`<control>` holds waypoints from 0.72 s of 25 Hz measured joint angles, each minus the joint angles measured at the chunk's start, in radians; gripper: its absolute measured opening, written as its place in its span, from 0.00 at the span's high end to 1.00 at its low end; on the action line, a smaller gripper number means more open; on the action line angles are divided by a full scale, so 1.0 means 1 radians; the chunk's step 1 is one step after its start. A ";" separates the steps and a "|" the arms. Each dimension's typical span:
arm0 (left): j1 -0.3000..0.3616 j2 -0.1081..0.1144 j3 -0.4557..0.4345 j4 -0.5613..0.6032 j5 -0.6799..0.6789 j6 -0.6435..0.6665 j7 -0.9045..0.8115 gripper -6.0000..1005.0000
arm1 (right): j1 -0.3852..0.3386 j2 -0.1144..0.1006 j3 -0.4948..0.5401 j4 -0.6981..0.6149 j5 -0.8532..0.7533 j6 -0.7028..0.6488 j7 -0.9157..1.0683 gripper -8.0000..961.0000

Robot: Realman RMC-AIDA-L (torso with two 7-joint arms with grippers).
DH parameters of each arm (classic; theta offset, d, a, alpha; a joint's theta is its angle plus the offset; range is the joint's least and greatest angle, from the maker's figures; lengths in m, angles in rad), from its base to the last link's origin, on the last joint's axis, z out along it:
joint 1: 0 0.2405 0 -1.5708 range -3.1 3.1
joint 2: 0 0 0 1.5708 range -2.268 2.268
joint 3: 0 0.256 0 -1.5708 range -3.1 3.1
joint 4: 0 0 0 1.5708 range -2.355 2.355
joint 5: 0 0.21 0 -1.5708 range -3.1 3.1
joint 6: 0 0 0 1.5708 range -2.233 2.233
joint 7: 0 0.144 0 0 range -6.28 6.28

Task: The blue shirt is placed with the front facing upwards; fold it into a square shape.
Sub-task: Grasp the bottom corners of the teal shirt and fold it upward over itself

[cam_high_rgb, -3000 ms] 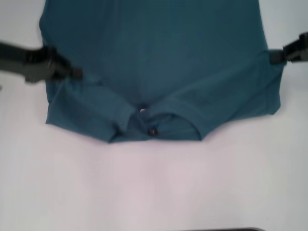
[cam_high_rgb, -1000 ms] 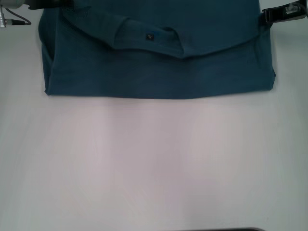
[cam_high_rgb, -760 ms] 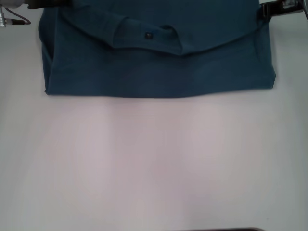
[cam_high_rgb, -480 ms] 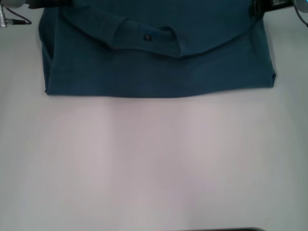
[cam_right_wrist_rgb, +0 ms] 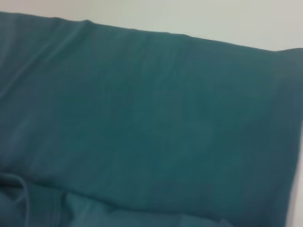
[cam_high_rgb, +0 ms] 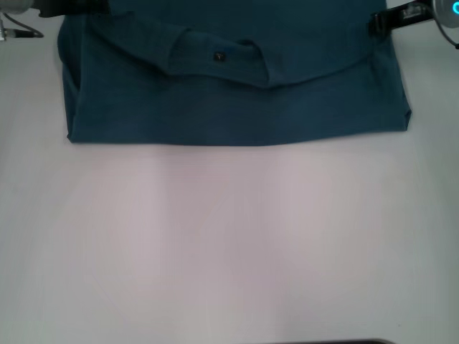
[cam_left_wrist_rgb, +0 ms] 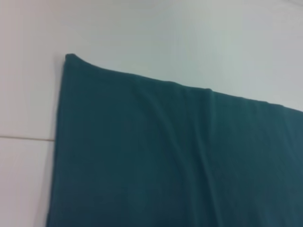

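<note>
1. I see the blue shirt (cam_high_rgb: 237, 100) at the far end of the white table (cam_high_rgb: 229, 244), folded into a wide band; long axis runs left-right, straight fold edge faces near side.
2. Collar section is flipped over on top, w/ ribbed collar (cam_high_rgb: 247, 54) lying roughly mid-width & pointing toward the near edge; small dark neck label (cam_high_rgb: 219, 54) sits near its middle.
3. Upper layer's edge sags in a shallow V from both far corners down to the collar.
4. Left wrist cam: plain shirt fabric (cam_left_wrist_rgb: 175, 161), one corner against the table. Right wrist cam: same cloth (cam_right_wrist_rgb: 142, 118), collar seam at one edge.
5. Left gripper (cam_high_rgb: 75, 7) is at the far-left corner of the shirt, on the cloth's edge; fingers mostly out of view, can't tell their state.
6. Right gripper (cam_high_rgb: 380, 23) is at the far-right corner, dark tip touching the shirt's edge; can't tell if it's pinching cloth or parted.
</note>
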 joint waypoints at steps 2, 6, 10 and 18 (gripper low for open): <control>0.001 0.001 0.000 -0.005 0.000 0.002 0.000 0.91 | -0.002 -0.008 0.001 -0.003 0.000 -0.004 0.016 0.86; -0.001 0.001 0.000 -0.009 0.003 0.011 0.000 0.68 | -0.002 -0.020 0.001 -0.003 0.001 -0.023 0.026 0.86; 0.012 0.003 0.000 -0.037 0.003 0.020 -0.010 0.59 | -0.003 -0.026 0.001 -0.004 0.003 -0.044 0.026 0.67; 0.062 -0.020 -0.006 -0.158 -0.003 0.079 -0.024 0.40 | 0.000 -0.067 0.113 -0.027 0.027 -0.218 0.013 0.40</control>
